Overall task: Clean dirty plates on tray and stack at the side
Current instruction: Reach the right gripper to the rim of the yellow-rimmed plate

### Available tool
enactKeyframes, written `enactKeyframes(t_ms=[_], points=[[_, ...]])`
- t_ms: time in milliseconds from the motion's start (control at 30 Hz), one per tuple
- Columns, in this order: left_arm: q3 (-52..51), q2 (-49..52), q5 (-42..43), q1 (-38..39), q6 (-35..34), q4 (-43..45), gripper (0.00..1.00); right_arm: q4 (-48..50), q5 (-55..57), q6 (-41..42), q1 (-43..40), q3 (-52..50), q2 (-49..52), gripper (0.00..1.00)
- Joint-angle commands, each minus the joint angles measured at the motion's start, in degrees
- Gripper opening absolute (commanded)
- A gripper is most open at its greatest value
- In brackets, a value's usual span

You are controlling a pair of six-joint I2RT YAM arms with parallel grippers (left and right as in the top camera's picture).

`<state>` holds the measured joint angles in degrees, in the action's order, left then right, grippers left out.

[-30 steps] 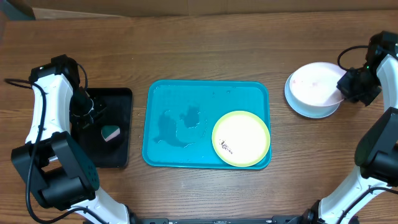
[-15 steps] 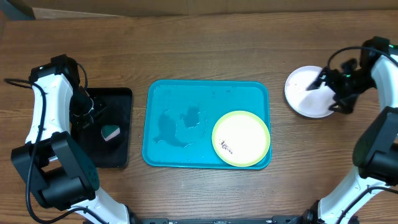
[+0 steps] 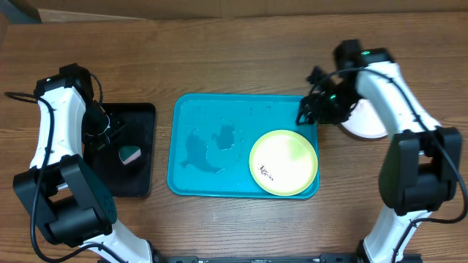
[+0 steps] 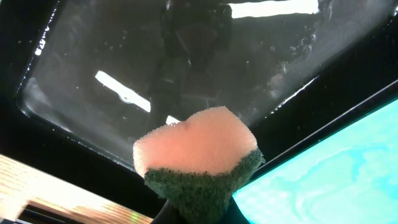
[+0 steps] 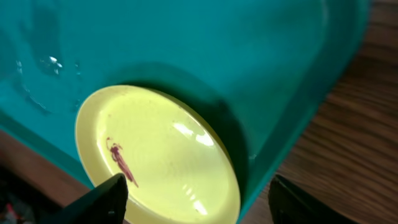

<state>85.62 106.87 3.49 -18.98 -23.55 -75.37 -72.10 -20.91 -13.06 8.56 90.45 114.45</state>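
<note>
Tray: the turquoise tray (image 3: 175, 146) lay at the middle of the table (image 3: 219, 58), with wet patches (image 3: 210, 146) on its left half.
Yellow-green plate: the yellow-green plate (image 3: 284, 162) lay flat in the tray's near right corner, with a small red-brown smear (image 5: 119, 158) on its face.
White plate: the white plate (image 3: 363, 124) sat on the table right of the tray, partly hidden by the right arm.
Right gripper: the right gripper (image 3: 307, 115) hung over the tray's far right corner. Its fingers (image 5: 106, 196) were spread wide and grasped nothing.
Left gripper: the left gripper (image 3: 117, 142) was over the black tray (image 3: 139, 186), clenched on the sponge (image 4: 196, 149), green side toward the wrist.
</note>
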Motion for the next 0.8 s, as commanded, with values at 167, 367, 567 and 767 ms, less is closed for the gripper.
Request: enactKeyframes(t_ms=[167,367,567,767], points=[[-0.1,-0.9,0.6,-0.1,0.9,0.0,0.04,5.6,11.7,-2.0,6.7,-4.1,-1.8,0.69],[-0.1,-0.9,0.6,-0.1,0.9,0.3,0.04,10.6,11.9,-2.0,6.9,-10.0,-1.8,0.63],[-0.1,-0.9,0.7,-0.1,0.9,0.3,0.04,15.1,10.7,-1.9,7.0,-13.9,-1.8,0.49],[-0.1,-0.8,1.5,-0.1,0.9,0.3,0.04,15.5,7.7,0.6,7.2,-13.9,-1.8,0.28]])
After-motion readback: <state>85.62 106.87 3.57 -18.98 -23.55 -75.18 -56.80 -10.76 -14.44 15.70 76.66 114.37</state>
